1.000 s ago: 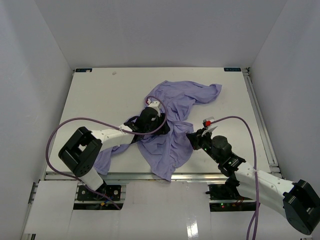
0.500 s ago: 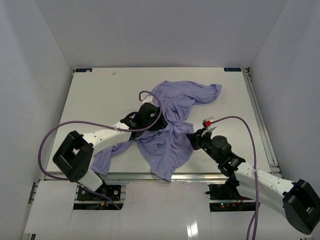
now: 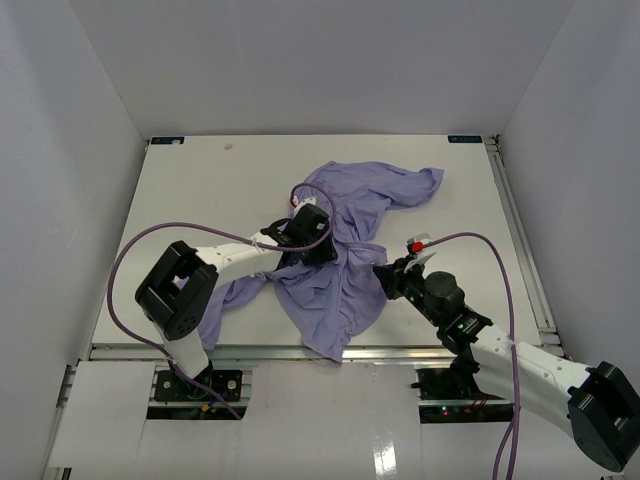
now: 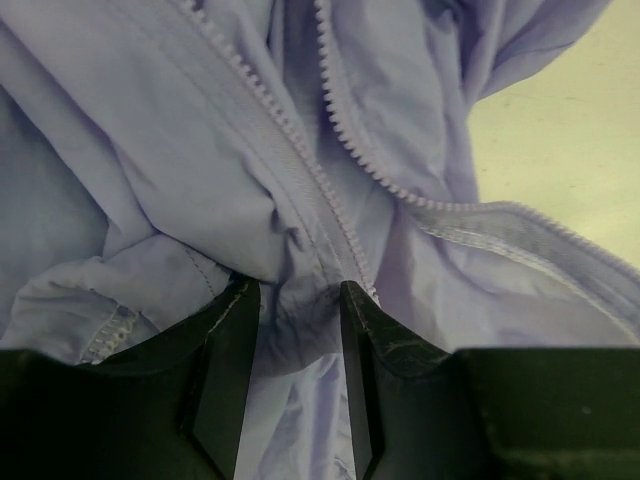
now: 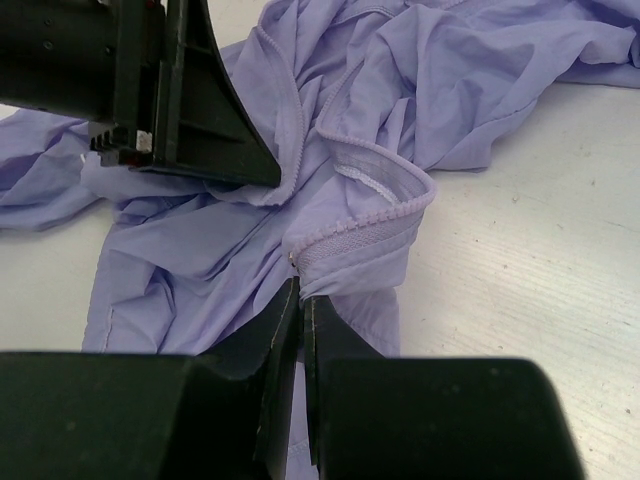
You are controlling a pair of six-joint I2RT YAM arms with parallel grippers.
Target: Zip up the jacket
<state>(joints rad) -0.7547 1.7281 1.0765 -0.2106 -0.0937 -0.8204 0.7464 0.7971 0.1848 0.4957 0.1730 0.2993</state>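
Two grippers are at work on one jacket, and we judge the step in hand to be the set-up before any zipping: getting hold of both front edges so the teeth can be brought together.

On the jacket's left half, the left gripper (image 4: 293, 292) sits on the cloth with its jaws partway apart. A bunched fold of fabric lies between them, just beside the spot where two rows of zipper teeth (image 4: 340, 125) run close together. Whether it pinches that fold yet, we cannot tell.

The jacket (image 3: 372, 188) itself lies crumpled and unzipped on the table (image 3: 200, 190), with both arms reaching onto it.

At the jacket's right edge, the right gripper (image 5: 301, 290) is clamped tight on the end of a toothed hem (the teeth curl up and away from its tips).

Next, we think, the left gripper must close on the edge it straddles. The pair must then draw the two toothed edges straight and side by side. We see no slider or pull tab in any view, so finding it comes before any pull along the teeth.

Counted: one jacket, two rows of teeth in the left wrist view, two grippers, one table.
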